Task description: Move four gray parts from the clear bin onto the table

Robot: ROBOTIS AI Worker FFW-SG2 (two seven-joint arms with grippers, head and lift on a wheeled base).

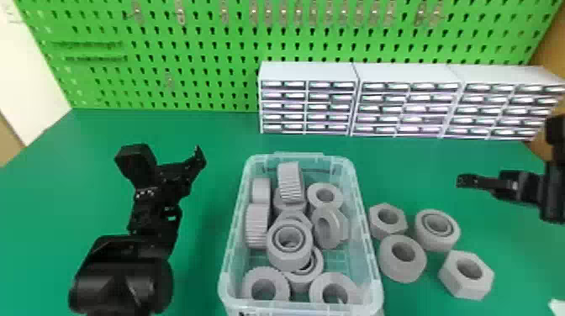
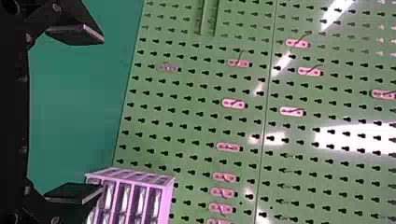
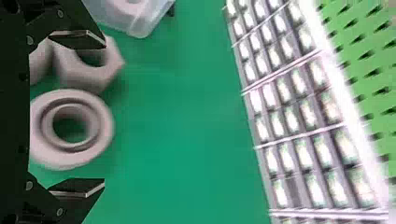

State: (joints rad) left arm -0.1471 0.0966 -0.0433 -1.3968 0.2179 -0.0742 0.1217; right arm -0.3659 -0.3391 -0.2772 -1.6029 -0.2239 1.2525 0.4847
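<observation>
Gray hex nut [image 1: 465, 288] and bearing [image 1: 437, 243] on counter [image 1: 201, 269], probably light, rigid, best gripped across outer sides; left pincer [image 2: 102, 114], right pincer [image 3: 104, 113] wide.

clear bin [image 1: 302, 309]: I saw it upright, open-topped, gray parts [image 1: 290, 262] jumbled inside, some ribbed, some on edge | green table [image 1: 201, 256], right of bin: I logged four, clustered, flat, holes up: hex nut [image 1: 380, 232] back-left, double-walled ring [image 1: 437, 243] back-right, plain ring [image 1: 403, 271] front-left, second hex nut [image 1: 462, 288] front-right
</observation>
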